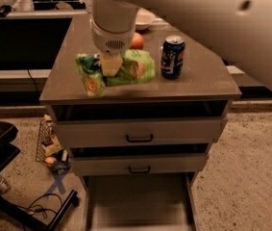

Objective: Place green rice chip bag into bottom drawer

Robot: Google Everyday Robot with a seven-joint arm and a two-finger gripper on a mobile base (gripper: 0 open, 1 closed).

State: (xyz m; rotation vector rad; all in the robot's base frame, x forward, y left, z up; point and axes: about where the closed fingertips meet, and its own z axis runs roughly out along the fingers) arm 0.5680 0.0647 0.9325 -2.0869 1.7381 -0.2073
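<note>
While the pincer (110,64) pinches the green rice chip bag (136,69) over the front edge of the bench (200,78), the bottom drawer (136,202) stands open below.

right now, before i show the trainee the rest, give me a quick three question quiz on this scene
1. True or false: the bottom drawer is pulled open.
2. Which thing stands on the cabinet top to the right of the green rice chip bag as the camera sees it? A) a blue soda can B) a coffee mug C) a glass bottle
3. Fill in: the pincer sits above the front of the cabinet top, closed on the ____.

Key: 1 true; 2 A; 3 green rice chip bag.
</note>
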